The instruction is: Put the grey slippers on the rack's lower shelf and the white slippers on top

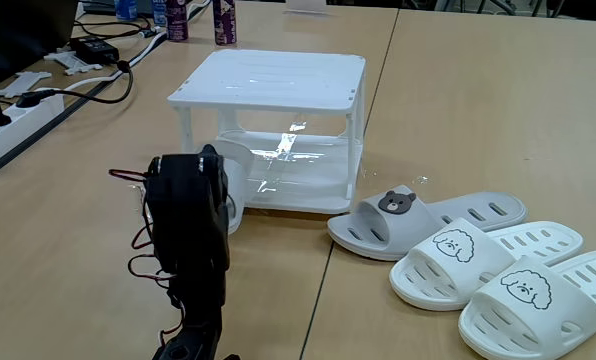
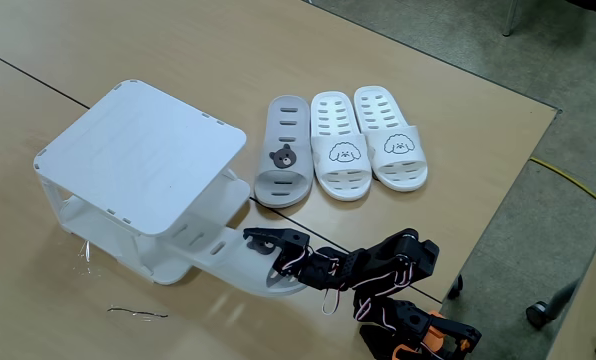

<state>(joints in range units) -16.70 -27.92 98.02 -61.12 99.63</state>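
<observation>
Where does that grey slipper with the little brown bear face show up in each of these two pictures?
A fixed view: the light grey rubber bear-badge slipper lies right of centre, in front of the white plastic two-tier rack, left of two white dog-face slippers.
Another fixed view: it lies top centre, just right of the rack.
Shared landmark: the rack.

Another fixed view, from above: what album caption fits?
Black arm's gripper pushes a grey slipper toward the rack; three slippers wait beside it.
</observation>
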